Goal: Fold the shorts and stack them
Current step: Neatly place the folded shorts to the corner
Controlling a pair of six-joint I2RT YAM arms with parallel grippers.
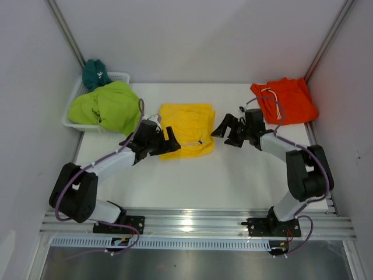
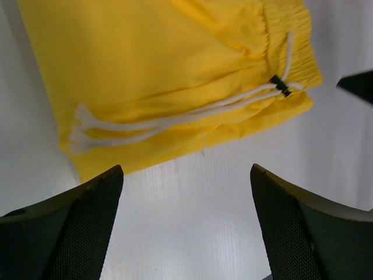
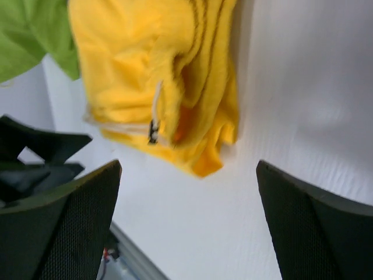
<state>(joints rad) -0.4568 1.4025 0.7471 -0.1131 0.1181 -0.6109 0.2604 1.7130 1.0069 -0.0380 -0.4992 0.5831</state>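
Observation:
A folded yellow pair of shorts (image 1: 187, 129) lies at the table's middle, its white drawstring (image 2: 175, 119) showing in the left wrist view. My left gripper (image 1: 169, 143) stands open just left of its near edge, with bare table between the fingers. My right gripper (image 1: 226, 129) hangs open to the right of the yellow shorts (image 3: 157, 81), holding nothing. An orange pair (image 1: 285, 100) lies at the back right. Lime-green shorts (image 1: 108, 108) drape over the basket, and a teal pair (image 1: 95, 73) sits behind them.
A white plastic basket (image 1: 119, 76) stands at the back left against the wall. Grey walls close in both sides. A metal rail (image 1: 192, 224) runs along the near edge by the arm bases.

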